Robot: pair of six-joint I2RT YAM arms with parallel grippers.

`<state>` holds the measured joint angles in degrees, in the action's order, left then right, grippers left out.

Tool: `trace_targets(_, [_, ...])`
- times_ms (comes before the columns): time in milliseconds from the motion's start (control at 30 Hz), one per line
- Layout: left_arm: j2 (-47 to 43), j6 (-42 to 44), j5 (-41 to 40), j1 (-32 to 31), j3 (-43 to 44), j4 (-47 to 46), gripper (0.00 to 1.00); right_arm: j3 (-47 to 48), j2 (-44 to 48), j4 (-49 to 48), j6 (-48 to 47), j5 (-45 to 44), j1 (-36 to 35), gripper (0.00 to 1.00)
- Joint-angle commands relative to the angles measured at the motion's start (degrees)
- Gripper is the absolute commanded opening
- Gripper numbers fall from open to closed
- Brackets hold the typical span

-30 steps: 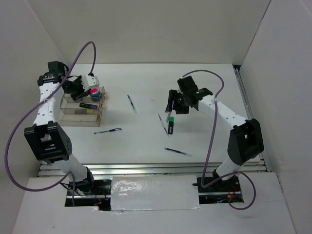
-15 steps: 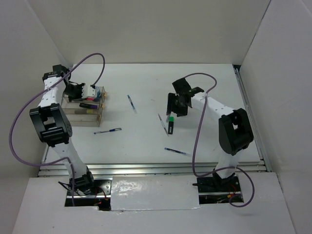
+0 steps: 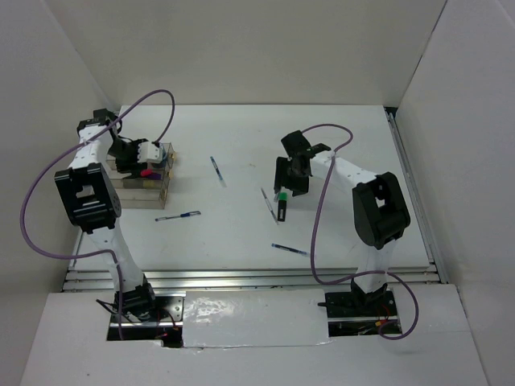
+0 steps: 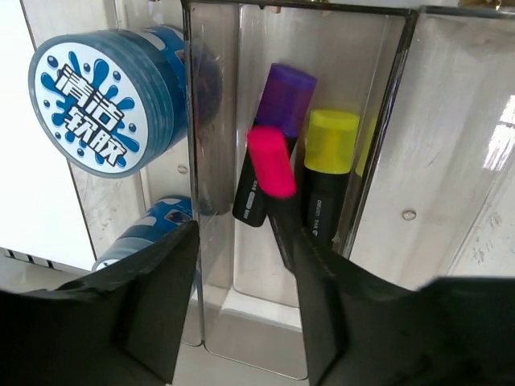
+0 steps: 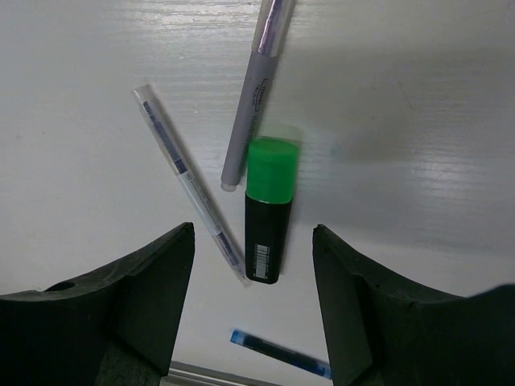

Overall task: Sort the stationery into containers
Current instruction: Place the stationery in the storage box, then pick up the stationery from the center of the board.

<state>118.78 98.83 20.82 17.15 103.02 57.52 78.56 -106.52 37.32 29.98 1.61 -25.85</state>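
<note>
Jaw spacing on the left gripper (image 4: 244, 241) is wider than the pink highlighter (image 4: 272, 165) lying between the jaws, so that item reads as released. One second ago it was carried above the organizer box (image 4: 386, 145); it now rests slanted in a middle compartment, across the purple highlighter (image 4: 282, 96) and yellow highlighter (image 4: 331, 153). That item can be counted as sorted. Both tubs (image 4: 105, 100) sit in the neighbouring compartment. The right gripper (image 5: 251, 241) has meanwhile shifted over the green highlighter (image 5: 269, 213) and hangs spread, one finger to each side, with nothing grasped. The green highlighter lies flat on the table (image 5: 418, 121) and is judged the next pick. Obstructions: the silver pen (image 5: 253, 112) ends just beside the green cap, and the clear pen (image 5: 189, 181) runs close along the body's left side, where a closing finger could catch it. A blue pen (image 5: 278, 352) lies nearer the arm bases, and other loose pens (image 3: 178, 215) remain well apart on the table.
</note>
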Motion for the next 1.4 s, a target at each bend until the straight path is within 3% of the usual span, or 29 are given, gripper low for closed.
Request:
trace_targets(0, [-0.31, -0.56, 0.80, -0.36, 1.03, 1.01, 0.64, 1.59, -0.18, 1.26, 0.61, -1.43, 0.09, 0.67])
trace_targets(133, [-1.18, -3.72, 3.52, -0.10, 4.45, 2.16, 0.63, 1.68, 0.17, 1.18, 0.52, -3.19, 0.09, 0.66])
trace_targets(300, [-9.60, -15.86, 17.83, 1.13, 11.06, -1.68, 0.56, 0.10, 2.45, 0.38, 0.52, -4.24, -0.61, 0.62])
trace_targets(400, [-18.71, -44.75, 20.22, 0.17, 7.31, -15.70, 0.53, 0.09, 2.02, 0.03, 0.26, -5.65, -1.48, 0.58])
trace_targets(433, [-21.28, -49.38, 20.23, 0.08, 5.54, -18.73, 0.53, 0.45, 1.06, 0.21, 0.17, -6.08, -1.75, 0.58])
trace_targets(467, [-24.27, -52.91, 20.49, -0.18, -0.05, -21.71, 0.60, 0.88, 0.44, 0.47, 0.34, -7.57, -2.27, 0.56])
trace_targets(533, [-33.58, -69.76, 17.17, -0.53, -7.36, -36.46, 0.64, 0.72, -1.05, 0.74, 0.35, -8.55, -2.45, 0.54])
trace_targets(600, [-42.38, -79.17, 17.49, -0.01, -17.47, -42.99, 0.95, 0.45, -1.93, 0.47, 0.43, -9.16, -2.80, 0.53])
trace_targets(667, [-47.56, -84.73, 17.94, -0.01, -17.51, -47.05, 0.99, 0.62, -3.60, 0.82, 0.43, -9.78, -3.15, 0.53])
trace_targets(700, [-47.59, -86.42, 17.94, -0.01, -23.16, -47.14, 0.99, 0.80, -5.09, 1.08, 0.69, -9.87, -3.25, 0.53])
trace_targets(767, [-50.03, -90.54, 18.46, -0.79, -23.74, -45.75, 0.99, 1.68, -6.33, 1.44, 0.61, -9.78, -3.25, 0.53])
trace_targets(900, [-51.28, -91.53, 22.15, -0.97, -24.18, -41.26, 0.99, 2.21, -8.79, 1.70, 0.70, -10.04, -3.86, 0.53])
trace_targets(1067, [-53.39, -92.41, 21.11, -2.38, -27.52, -41.61, 0.99, 2.29, -10.72, 1.53, 0.78, -9.87, -4.39, 0.49])
trace_targets(1300, [-52.60, -91.36, 21.28, -5.19, -29.98, -38.98, 0.97, 0.89, -8.80, 1.35, 0.43, -8.64, -4.13, 0.19])
trace_targets(1367, [-52.34, -91.44, 22.33, -6.68, -31.04, -38.53, 0.95, 1.58, -6.95, 1.70, -0.70, -7.77, -2.90, 0.02])
